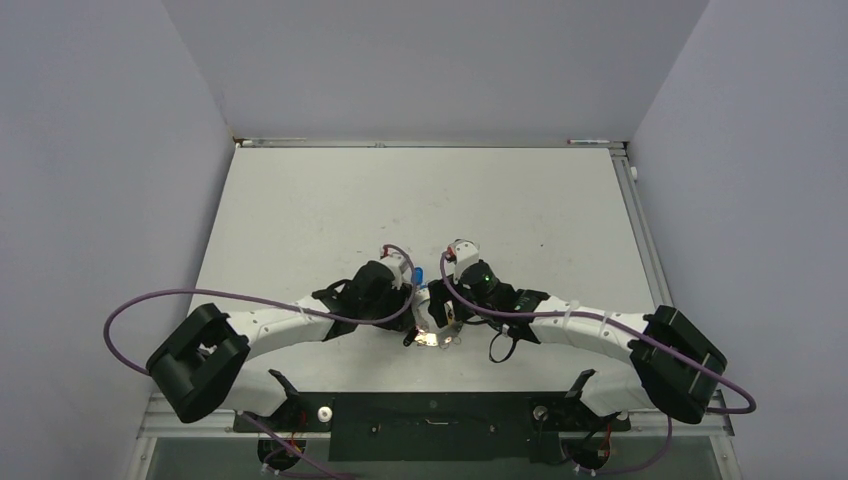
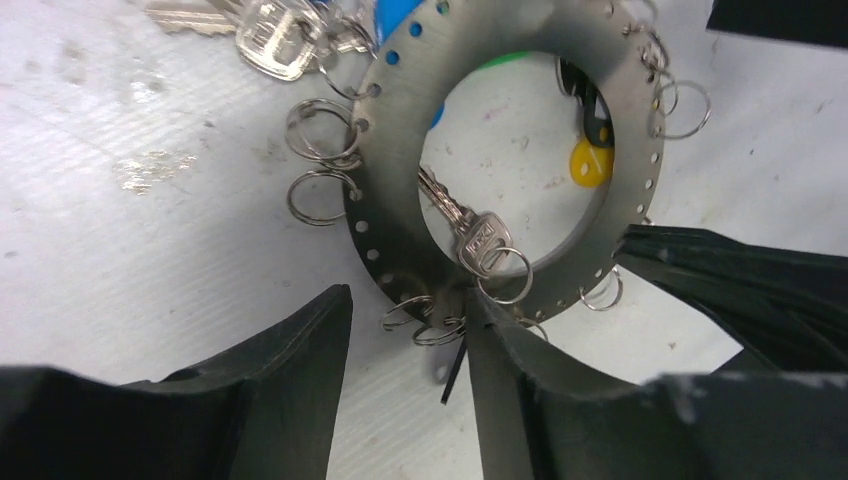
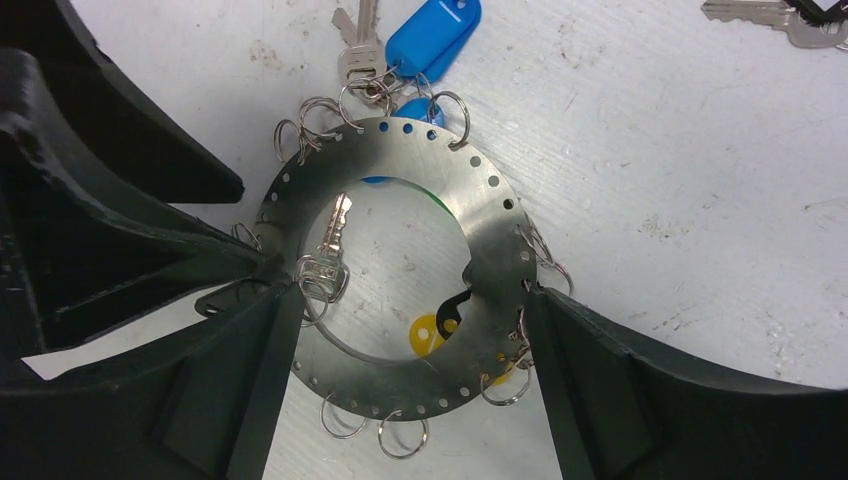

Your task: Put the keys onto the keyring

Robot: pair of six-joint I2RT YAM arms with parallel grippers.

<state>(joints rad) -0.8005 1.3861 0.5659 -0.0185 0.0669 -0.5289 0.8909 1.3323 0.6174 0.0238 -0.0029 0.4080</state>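
Keyring: flat grey perforated disc, toward the table's near edge at mid-width, wire loops along the rim, one silver key in its central hole. Right gripper: fingers spread wide, above the disc. Left gripper: fingers apart, table showing between them, tips at the rim.

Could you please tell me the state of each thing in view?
Keyring: lying on table.
Right claw: open above keyring.
Left claw: open, at keyring's rim.
Silver key: inside keyring's hole.
Loose keys: on table, off keyring.
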